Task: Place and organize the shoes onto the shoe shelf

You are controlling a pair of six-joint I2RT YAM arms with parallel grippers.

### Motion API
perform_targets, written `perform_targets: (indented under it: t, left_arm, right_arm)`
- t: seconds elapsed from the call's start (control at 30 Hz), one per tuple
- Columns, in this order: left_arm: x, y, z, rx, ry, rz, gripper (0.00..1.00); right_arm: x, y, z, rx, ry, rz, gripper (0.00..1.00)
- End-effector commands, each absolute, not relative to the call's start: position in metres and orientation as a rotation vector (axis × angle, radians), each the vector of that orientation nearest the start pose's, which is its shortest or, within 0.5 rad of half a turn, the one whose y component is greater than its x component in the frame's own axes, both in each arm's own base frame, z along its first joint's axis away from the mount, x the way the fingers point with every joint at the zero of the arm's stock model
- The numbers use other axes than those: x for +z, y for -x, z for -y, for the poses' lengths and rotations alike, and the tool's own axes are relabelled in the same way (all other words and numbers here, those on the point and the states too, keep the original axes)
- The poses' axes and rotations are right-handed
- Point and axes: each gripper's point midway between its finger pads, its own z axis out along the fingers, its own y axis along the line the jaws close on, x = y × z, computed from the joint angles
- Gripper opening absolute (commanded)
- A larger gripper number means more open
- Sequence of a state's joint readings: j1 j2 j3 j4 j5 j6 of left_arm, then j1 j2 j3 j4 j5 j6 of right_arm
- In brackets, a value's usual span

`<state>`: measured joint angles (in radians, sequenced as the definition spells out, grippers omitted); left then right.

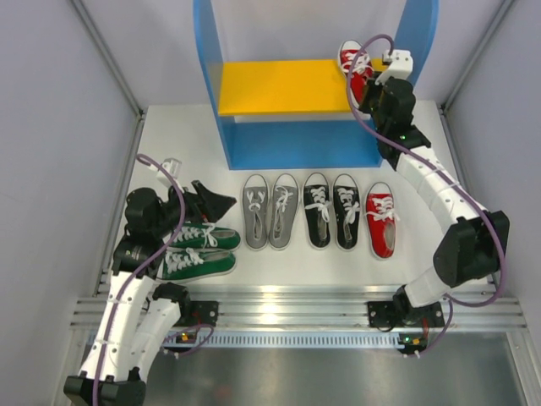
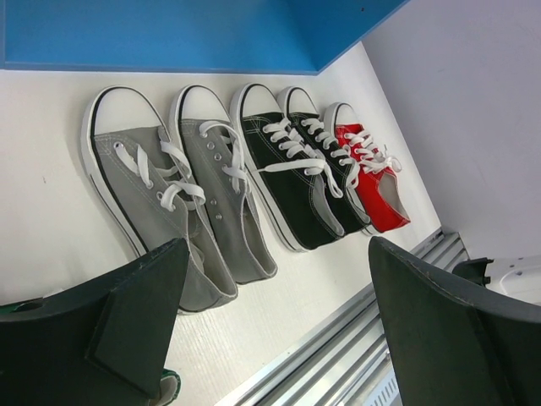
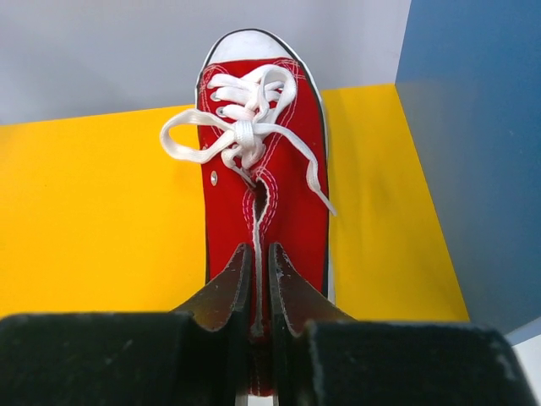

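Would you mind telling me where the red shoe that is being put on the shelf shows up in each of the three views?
Top external: the red shoe sits upper right, on the yellow board's right end, under the right gripper.
Left wrist: not in view; the red shoe there is its mate on the table.
Right wrist: centre, toe pointing up, heel between the closed fingers.
Shared landmark: the yellow board.

Red shoe (image 3: 264, 194): matt canvas, stitched seams, woven white laces, smooth rubber toe cap. Yellow board (image 3: 101, 211): smooth, matt. Blue side panel (image 3: 473, 161): smooth, faint sheen. Table edge rail (image 1: 279, 309): shiny ribbed metal.
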<state>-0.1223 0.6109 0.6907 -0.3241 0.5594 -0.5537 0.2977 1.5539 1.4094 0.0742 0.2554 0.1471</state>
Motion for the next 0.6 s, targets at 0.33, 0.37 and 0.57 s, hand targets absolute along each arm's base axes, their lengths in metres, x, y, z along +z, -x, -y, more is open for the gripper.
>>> perform_targets:
  t: [0.33, 0.37, 0.57]
  left_arm:
    - [0.254, -0.224, 0.14, -0.975, -0.013, -1.899, 0.92]
    - [0.255, -0.225, 0.141, -0.977, -0.013, -1.898, 0.92]
    - [0.254, -0.225, 0.141, -0.98, -0.008, -1.903, 0.92]
  right_arm:
    - [0.389, -0.462, -0.084, 0.068, -0.202, -1.439, 0.0]
    - [0.389, -0.462, -0.08, 0.056, -0.212, -1.438, 0.0]
    - [0.391, -0.462, -0.072, -0.005, -0.228, -1.436, 0.0]
